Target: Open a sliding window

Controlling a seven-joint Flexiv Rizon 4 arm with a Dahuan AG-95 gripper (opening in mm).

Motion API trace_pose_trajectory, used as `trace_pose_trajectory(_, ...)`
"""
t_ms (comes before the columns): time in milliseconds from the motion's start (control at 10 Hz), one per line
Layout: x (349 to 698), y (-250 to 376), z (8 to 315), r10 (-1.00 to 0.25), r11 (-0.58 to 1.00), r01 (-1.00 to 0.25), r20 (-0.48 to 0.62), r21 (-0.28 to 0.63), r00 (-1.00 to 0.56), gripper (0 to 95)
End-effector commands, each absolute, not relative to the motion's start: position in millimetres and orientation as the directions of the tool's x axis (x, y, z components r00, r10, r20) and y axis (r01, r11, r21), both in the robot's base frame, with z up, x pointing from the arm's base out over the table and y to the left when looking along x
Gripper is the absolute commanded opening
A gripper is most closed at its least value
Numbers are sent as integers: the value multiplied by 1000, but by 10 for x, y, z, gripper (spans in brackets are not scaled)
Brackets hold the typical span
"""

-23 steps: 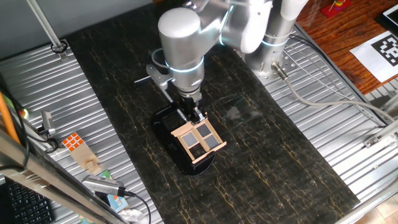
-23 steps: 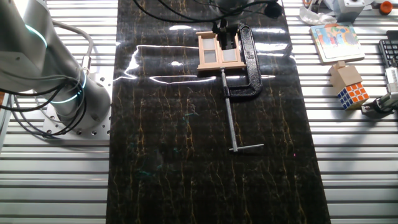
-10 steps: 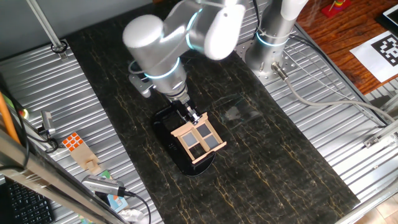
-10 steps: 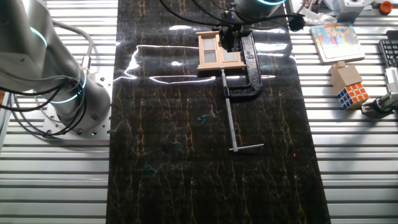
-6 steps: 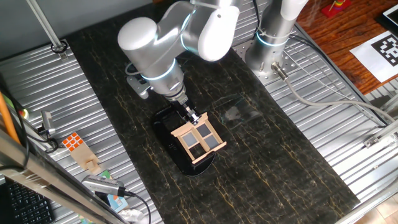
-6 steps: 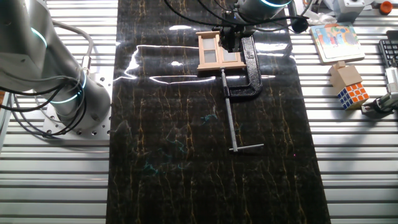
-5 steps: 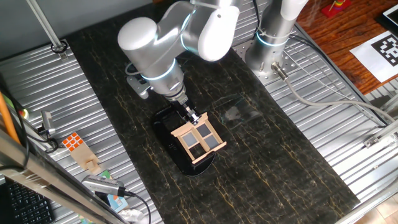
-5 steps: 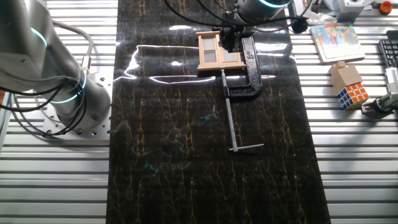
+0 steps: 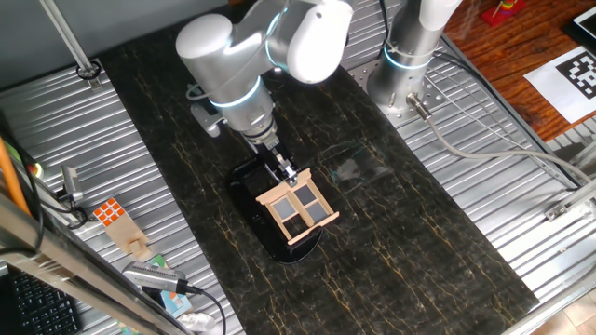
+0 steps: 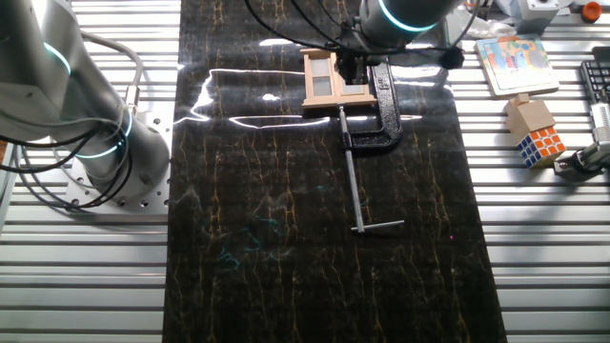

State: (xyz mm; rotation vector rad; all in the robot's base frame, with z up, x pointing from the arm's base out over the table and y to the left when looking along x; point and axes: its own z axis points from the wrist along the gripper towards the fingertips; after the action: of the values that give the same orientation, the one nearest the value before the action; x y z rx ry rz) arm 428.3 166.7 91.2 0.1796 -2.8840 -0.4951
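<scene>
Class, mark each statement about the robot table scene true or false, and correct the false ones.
1. The gripper is at the window's edge. True.
2. The window lies on bare metal slats. False: it sits on the dark mat.
3. A black clamp lies beside the window. True.
4. The cube sits on the dark mat. False: it is off the mat, on the slatted table.
5. The window has six panes. False: four.
</scene>
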Motion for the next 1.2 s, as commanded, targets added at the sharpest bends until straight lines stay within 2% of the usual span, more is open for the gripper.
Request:
trace_pose_trajectory(100, 4287, 1671, 909, -154, 932, -82, 179, 354, -972, 0)
trace_pose_trajectory(1200, 4287, 1673, 890, -143, 916, -66, 168, 395, -975, 0)
